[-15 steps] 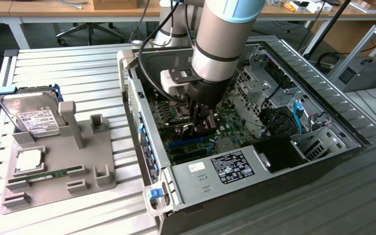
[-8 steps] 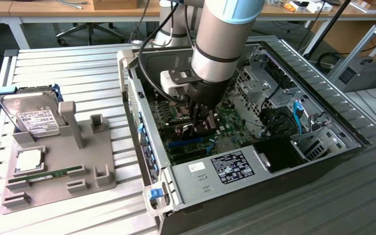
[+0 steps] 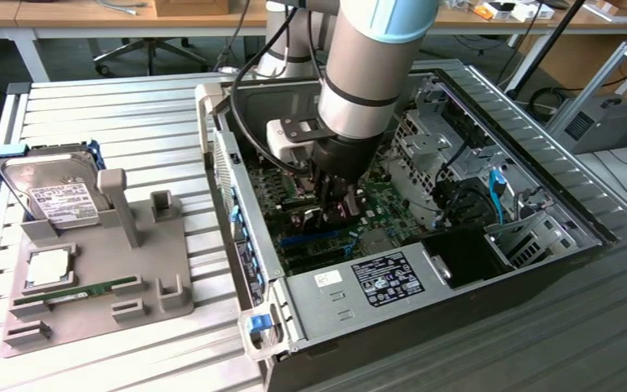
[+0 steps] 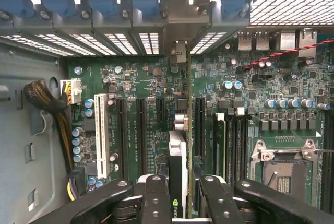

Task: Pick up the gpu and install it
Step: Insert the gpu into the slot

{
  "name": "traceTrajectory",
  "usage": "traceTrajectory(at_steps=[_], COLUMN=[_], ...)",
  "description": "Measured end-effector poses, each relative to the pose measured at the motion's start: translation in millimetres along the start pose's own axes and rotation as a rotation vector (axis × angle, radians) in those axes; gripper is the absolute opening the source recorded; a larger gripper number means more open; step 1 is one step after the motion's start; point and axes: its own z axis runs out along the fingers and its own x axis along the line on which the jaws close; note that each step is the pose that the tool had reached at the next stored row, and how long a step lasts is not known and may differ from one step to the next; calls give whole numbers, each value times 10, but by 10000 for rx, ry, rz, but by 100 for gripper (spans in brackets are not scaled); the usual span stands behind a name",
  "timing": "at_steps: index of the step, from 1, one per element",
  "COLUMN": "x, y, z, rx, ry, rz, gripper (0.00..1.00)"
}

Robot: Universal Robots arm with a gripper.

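My gripper point(image 3: 330, 214) reaches down into the open computer case point(image 3: 401, 282), over the green motherboard point(image 3: 374, 200). It is shut on the gpu point(image 4: 178, 153), which the wrist view shows edge-on between my two black fingers point(image 4: 156, 195). The card's silver end bracket point(image 4: 180, 18) lies against the row of rear slot openings. The card stands upright over the long black expansion slots point(image 4: 141, 130). I cannot tell whether its lower edge sits in a slot. In the exterior view the gpu point(image 3: 316, 219) is a dark shape mostly hidden by the fingers.
A grey holder stand point(image 3: 107, 278) at the exterior view's left carries a silver hard drive point(image 3: 58, 192), a square chip point(image 3: 50, 268) and a green memory stick point(image 3: 85, 290). Inside the case are a power supply point(image 3: 384, 278), drive cages point(image 3: 433, 147), cables point(image 4: 44, 98) and the processor socket point(image 4: 284, 166).
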Motion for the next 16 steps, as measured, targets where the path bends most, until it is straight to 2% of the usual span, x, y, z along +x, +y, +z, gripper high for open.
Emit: traceTrajectory(at_steps=[16], x=[1], y=[10], z=[47], rx=[0], ry=[1], rz=[0], gripper=[27])
